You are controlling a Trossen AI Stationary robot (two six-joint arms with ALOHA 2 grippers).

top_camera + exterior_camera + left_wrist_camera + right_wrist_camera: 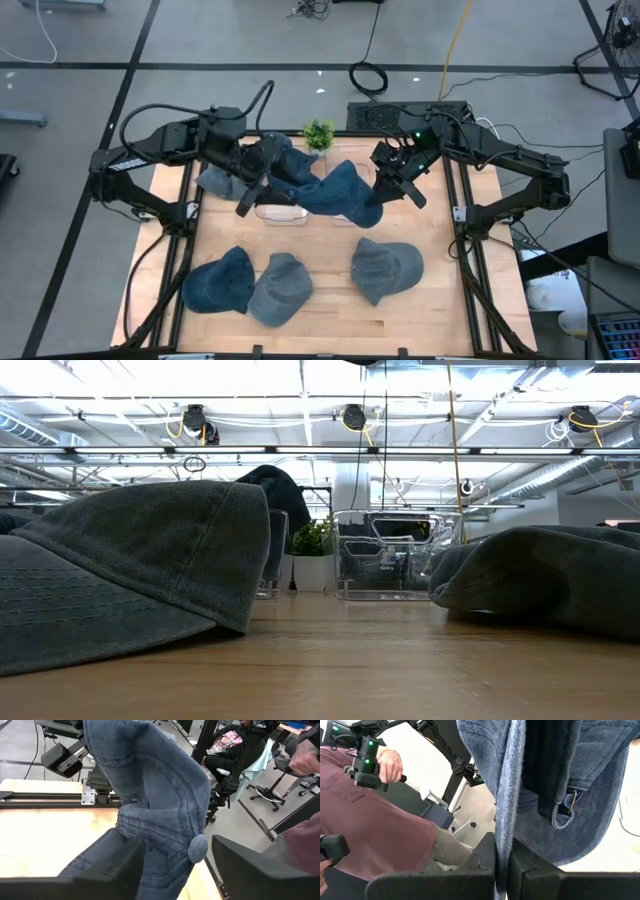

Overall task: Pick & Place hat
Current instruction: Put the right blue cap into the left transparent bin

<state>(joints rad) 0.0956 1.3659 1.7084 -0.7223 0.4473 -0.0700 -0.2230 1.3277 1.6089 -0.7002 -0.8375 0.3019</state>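
Observation:
A blue denim hat (pixel 335 192) hangs in the air between my two arms, above the clear bins at the back of the table. My right gripper (pixel 504 845) is shut on its edge at the hat's right end (pixel 378 195). My left gripper (pixel 177 855) is at the hat's left end (pixel 272 175). It is open, with one finger on either side of the crown, and the top button (pixel 198 847) lies between them. The back strap and buckle (pixel 568 806) hang near the right gripper. My right gripper pinches a narrow fold of the hat's rim (pixel 507 827) between its two shut fingers, close to the back strap. The hat is lifted clear of the table and its cloth sags slack from the hold. My left gripper has one finger (pixel 117 870) close against the crown's cloth; I cannot tell whether it touches.
Three more denim hats (pixel 222 280) (pixel 280 288) (pixel 385 268) lie along the table's near side, and another (pixel 213 180) lies under the left arm. Clear bins (pixel 390 555) and a small plant (pixel 318 133) stand at the far edge. A person shows beyond the table (pixel 380 835).

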